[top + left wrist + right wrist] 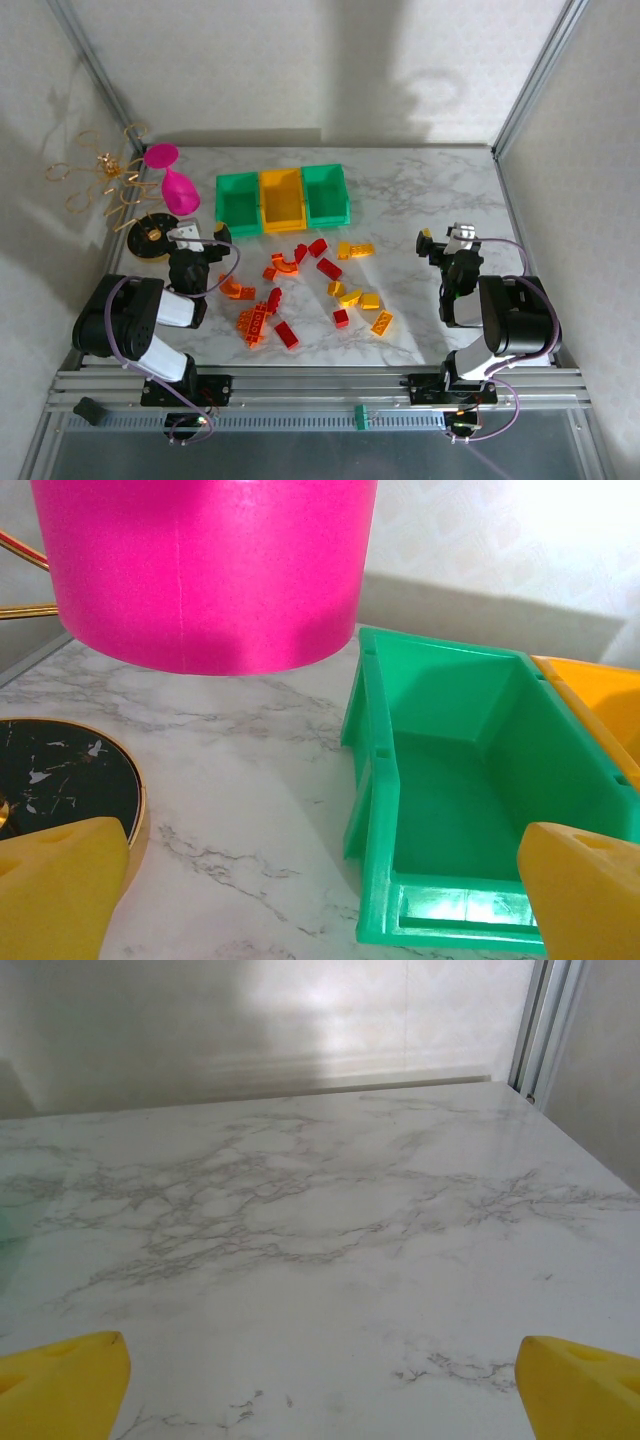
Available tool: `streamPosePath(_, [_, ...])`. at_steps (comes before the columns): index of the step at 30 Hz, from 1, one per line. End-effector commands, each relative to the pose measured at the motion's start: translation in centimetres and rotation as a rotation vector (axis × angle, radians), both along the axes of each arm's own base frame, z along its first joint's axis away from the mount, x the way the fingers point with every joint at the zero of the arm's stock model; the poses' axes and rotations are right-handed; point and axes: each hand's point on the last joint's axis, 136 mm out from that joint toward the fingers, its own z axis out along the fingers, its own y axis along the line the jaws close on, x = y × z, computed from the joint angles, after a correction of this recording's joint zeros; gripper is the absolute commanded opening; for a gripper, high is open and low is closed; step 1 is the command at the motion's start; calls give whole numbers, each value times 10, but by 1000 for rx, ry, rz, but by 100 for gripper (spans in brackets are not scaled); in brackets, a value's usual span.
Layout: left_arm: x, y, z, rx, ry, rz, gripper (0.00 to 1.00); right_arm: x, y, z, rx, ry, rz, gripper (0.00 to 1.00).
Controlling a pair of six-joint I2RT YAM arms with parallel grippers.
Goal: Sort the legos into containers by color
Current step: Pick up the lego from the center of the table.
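Pads of the left fingers [60,890] sit at the two lower corners of the left wrist view, spread wide with nothing between them. They face the near green container [440,810], whose inside is bare, with the pink goblet [205,570] looming just above and a black gold-rimmed disc [60,780] to the side. The right fingers [60,1380] are likewise parted and hold nothing, hovering over bare marble bench [320,1210]. From the top external view both arms sit drawn back near their bases, the left fingers [222,229] at one side of the pile and the right fingers [427,234] well apart on the other. Between them the legos [300,290] lie loose on the bench, red, orange and yellow mixed together. Behind them the containers stand touching in a row: green [237,200], yellow container [281,198], far green container [326,193]. All three look empty, so the sorting seems not yet begun: every brick is left to pick up and drop by colour
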Motion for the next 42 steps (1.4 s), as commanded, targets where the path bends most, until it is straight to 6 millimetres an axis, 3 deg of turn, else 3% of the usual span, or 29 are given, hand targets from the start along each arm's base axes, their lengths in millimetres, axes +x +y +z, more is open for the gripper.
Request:
streamPosePath(1, [4, 1, 6, 12, -13, -7, 99, 6, 1, 15, -10, -52, 9, 99])
streamPosePath(16, [1, 2, 9, 24, -20, 10, 99, 4, 3, 16, -15, -58, 14, 99])
streamPosePath(24, [-21, 0, 31, 43, -96, 36, 99, -10, 2, 32, -28, -114, -12, 99])
streamPosePath(31, [-29, -1, 44, -3, -25, 43, 99, -7, -1, 48, 7, -82, -36, 99])
streamPosePath(37, [-47, 5, 62, -76, -34, 79, 99, -2, -12, 75, 214, -30, -135, 99])
streamPosePath(40, [-57, 14, 72, -180, -48, 136, 99, -5, -21, 61, 373, 90, -246, 99])
streamPosePath(42, [-62, 18, 76, -314, -55, 173, 99, -9, -15, 52, 452, 150, -228, 99])
